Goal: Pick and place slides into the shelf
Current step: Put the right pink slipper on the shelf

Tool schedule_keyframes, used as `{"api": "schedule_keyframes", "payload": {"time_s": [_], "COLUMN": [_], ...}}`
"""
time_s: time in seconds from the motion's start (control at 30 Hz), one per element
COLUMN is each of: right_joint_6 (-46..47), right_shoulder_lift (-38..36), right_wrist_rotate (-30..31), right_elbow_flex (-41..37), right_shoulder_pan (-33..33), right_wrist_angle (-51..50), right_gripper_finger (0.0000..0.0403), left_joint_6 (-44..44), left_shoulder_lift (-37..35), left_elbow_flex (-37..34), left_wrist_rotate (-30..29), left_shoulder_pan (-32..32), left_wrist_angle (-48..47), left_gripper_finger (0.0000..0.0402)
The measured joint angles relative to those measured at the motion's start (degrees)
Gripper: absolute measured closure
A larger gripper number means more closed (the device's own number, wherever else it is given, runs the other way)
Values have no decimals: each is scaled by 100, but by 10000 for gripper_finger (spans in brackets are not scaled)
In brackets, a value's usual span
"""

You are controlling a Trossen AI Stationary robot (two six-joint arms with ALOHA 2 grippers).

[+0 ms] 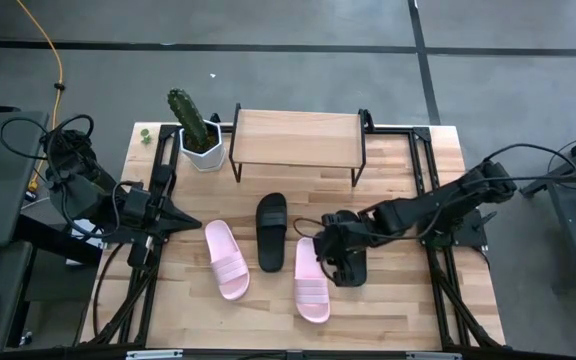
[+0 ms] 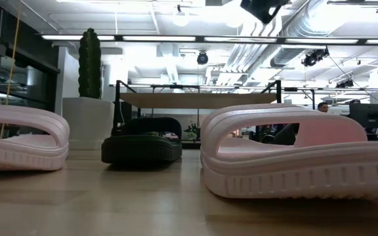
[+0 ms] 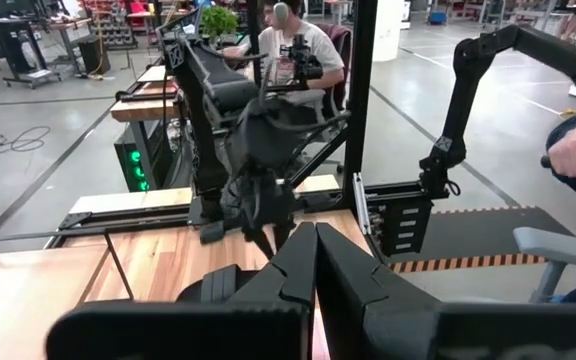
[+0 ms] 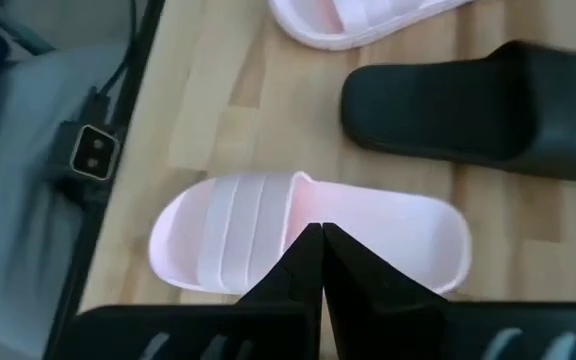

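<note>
**Right gripper over pink slide: risks before the grasp**

My right gripper hangs above the nearer pink slide, its two fingers pressed together with nothing between them. In the right wrist view the fingertips sit over the footbed just beside the strap. My left gripper waits at the table's left side, fingers also together, empty.

Task items on the table: a second pink slide, one black slide between the two pink ones, and the shelf at the far edge beside a cactus pot. I see a fourth slide from above, black, partly under my right gripper. The shelf's top board is bare.

Hazards, as I judge them:

- Descending with fingers together would press on the footbed and push the slide instead of taking it. I must part them first.
- Gripping only the soft strap may let the slide swing or slip.
- The black slides lie near; a wide approach could knock them.
- The shelf legs may catch a tilted slide.
</note>
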Motion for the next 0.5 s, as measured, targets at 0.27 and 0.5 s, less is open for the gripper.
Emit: {"api": "schedule_keyframes", "payload": {"time_s": [0.27,0.5], "right_joint_6": [115,261], "right_shoulder_lift": [0,0], "right_wrist_rotate": [-1605,-2011], "right_elbow_flex": [-931,-1475], "right_shoulder_pan": [-446,-658], "right_wrist_angle": [1599,2025], "right_gripper_finger": [402,402], "left_joint_6": [0,2], "left_shoulder_lift": [2,2], "left_elbow_flex": [0,0], "left_wrist_rotate": [0,0], "left_shoulder_pan": [0,0], "left_wrist_angle": [1,-1], "left_gripper_finger": [401,401]}}
